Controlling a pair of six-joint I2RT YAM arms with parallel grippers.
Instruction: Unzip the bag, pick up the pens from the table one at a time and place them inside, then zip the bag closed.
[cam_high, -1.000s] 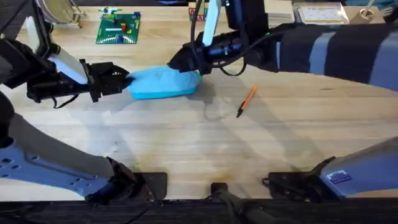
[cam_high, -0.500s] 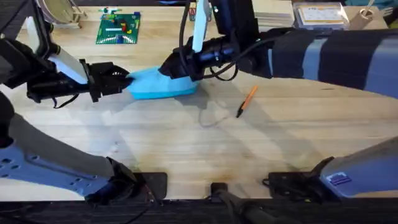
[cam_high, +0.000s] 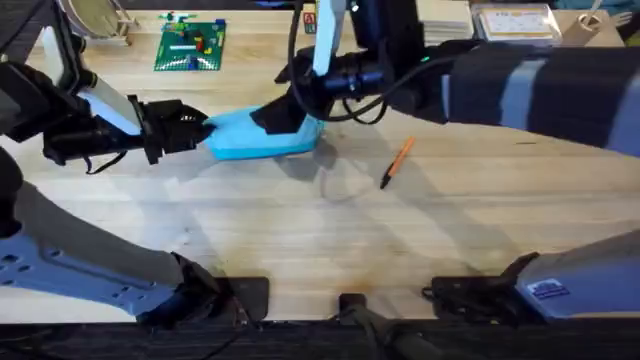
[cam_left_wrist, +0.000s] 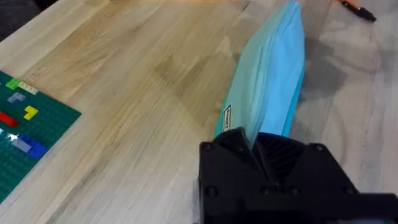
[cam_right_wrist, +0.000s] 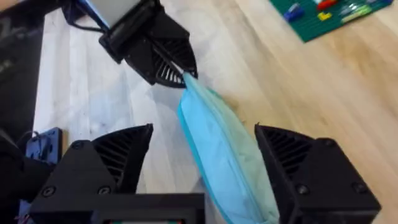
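Observation:
The light-blue bag (cam_high: 250, 138) lies on the table (cam_high: 300, 230), left of the middle. My left gripper (cam_high: 200, 130) is shut on the bag's left end; the left wrist view shows the bag (cam_left_wrist: 268, 81) running away from the closed fingers (cam_left_wrist: 249, 162). My right gripper (cam_high: 280, 115) hovers over the bag's right half. In the right wrist view it is open, its fingers (cam_right_wrist: 106, 165) straddling the bag (cam_right_wrist: 227, 149), and the left gripper (cam_right_wrist: 163, 62) pinches the far end. One orange pen (cam_high: 397, 163) with a black tip lies on the table to the bag's right, and its tip (cam_left_wrist: 357, 6) shows beyond the bag.
A green brick baseplate (cam_high: 190, 45) with small coloured bricks lies at the back left, also seen from the left wrist (cam_left_wrist: 25, 134) and the right wrist (cam_right_wrist: 329, 15). Boxes (cam_high: 515, 20) stand along the back right edge. Bare wood stretches in front of the bag.
My right gripper slid left along the top of the bag, then eased back slightly to the right. The left gripper, bag and pen have stayed put.

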